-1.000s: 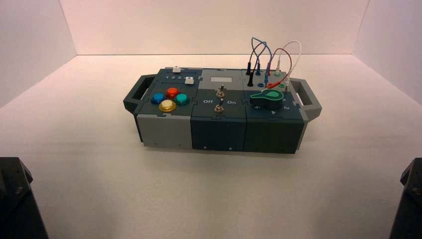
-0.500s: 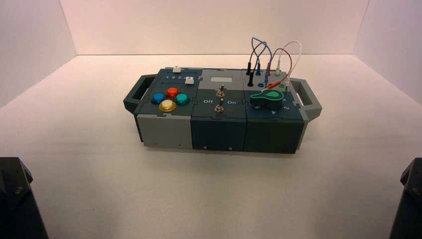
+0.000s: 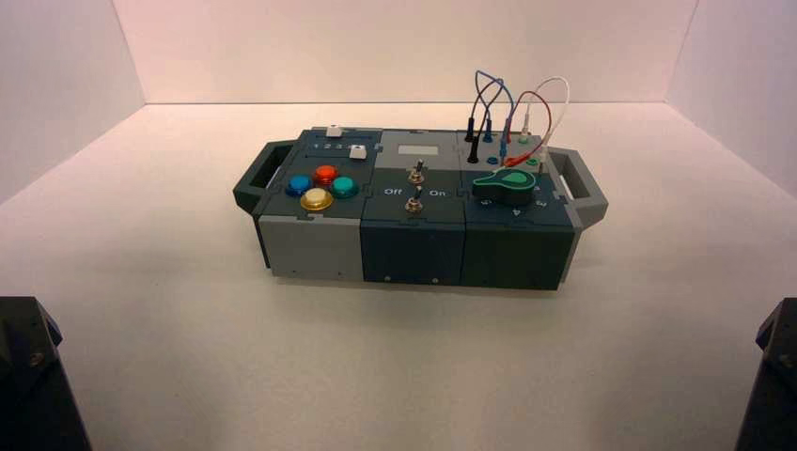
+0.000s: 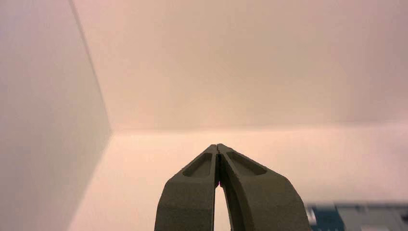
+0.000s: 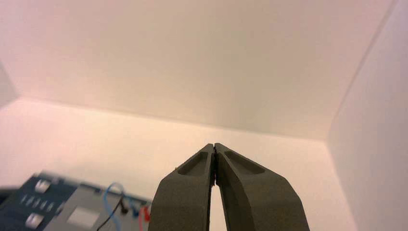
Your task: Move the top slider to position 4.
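Top slider (image 3: 334,132) behind numbered slider (image 3: 356,151), box's (image 3: 414,240) left

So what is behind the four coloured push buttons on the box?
Two white slider knobs: the lower slider with digits beside it, and behind that the top slider. Nothing covers them.

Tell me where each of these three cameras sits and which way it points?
High view: above and behind the arms, looking down at the box; both moving arms' dark corners show.
Left wrist view: on the left arm, facing the far wall; shut left pincer.
Right wrist view: on the right arm, likewise; shut right pincer.
Shared: the right wrist and high views both show the blue wire.
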{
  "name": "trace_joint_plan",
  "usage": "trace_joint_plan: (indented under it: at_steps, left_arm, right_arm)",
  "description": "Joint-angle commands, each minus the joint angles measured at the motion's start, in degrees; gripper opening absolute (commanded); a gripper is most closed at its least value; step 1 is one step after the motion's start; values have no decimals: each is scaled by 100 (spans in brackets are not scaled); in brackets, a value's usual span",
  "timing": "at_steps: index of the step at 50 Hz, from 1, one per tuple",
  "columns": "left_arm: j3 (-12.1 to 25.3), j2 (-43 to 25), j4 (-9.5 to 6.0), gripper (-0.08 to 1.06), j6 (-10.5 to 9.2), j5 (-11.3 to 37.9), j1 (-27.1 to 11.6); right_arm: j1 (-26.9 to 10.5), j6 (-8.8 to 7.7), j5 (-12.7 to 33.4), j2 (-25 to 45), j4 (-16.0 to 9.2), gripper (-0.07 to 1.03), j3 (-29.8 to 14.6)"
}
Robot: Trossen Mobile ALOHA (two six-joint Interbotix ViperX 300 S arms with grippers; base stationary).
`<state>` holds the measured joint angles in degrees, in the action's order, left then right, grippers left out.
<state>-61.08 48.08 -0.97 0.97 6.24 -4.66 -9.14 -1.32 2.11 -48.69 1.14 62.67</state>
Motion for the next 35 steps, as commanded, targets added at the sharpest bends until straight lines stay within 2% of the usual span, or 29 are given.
trace_joint_plan:
  at_steps: [1,6,15,23,28,35]
  left_arm:
    - [387,-343,0,-3,9,378,-132]
    - [580,-712,0,-3,26,729,-308]
    - [809,-1178,-9,-3,9,1011,-598]
    - [1081,-1679,-105,-3,-88,1301,-835]
    - [1397,-2188,-141,-3,-105,1661,-914]
    - [1925,-2918,-141,-3,-114,2153,-1072]
  right_arm:
    - [-255,-9,308,369,9,-2,-378]
    - [-483,-9,598,773,0,-2,-562]
    - [-896,9,747,1415,-44,-2,-853]
    - [-1187,9,1063,1960,-97,-2,-1257]
    - [-1327,0,1283,2294,-97,-2,-1529]
    - [-1354,-9,1336,2681,-105,-2,-1723]
